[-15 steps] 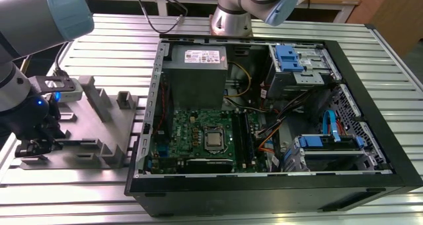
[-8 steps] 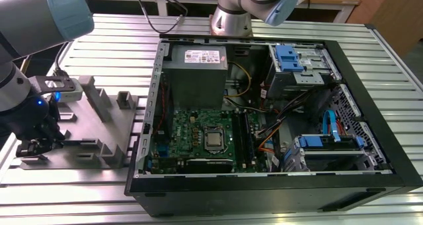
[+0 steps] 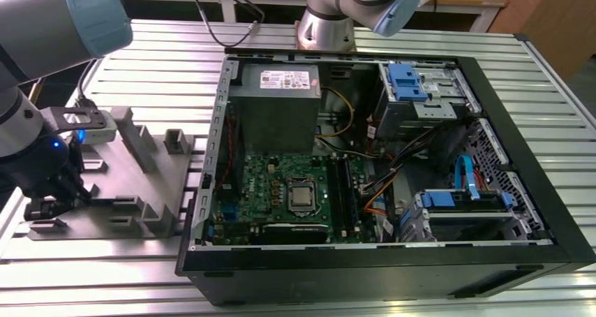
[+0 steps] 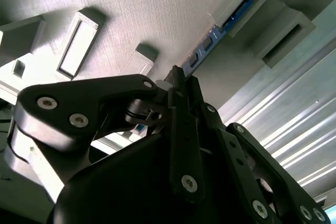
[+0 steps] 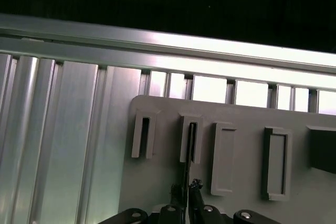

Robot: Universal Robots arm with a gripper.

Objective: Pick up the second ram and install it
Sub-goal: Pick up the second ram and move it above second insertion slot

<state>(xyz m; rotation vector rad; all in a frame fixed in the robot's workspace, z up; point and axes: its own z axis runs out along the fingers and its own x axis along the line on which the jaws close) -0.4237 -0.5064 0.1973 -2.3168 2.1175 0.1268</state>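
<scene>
At the exterior view's left, the gripper [image 3: 42,211] is down on the grey tray [image 3: 139,191]. The tray's upright blocks keep parts standing on edge so fingers can reach them. In the second wrist view the jaws look closed on the end of the memory stick [image 4: 207,45], which stands edgewise in a tray slot. To the right, the open computer case [image 3: 521,212] lies flat, so the motherboard's black slots [image 3: 341,191] face upward.

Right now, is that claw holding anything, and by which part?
The gripper pinches the second ram at its near end; the far end sits in the tray.
</scene>
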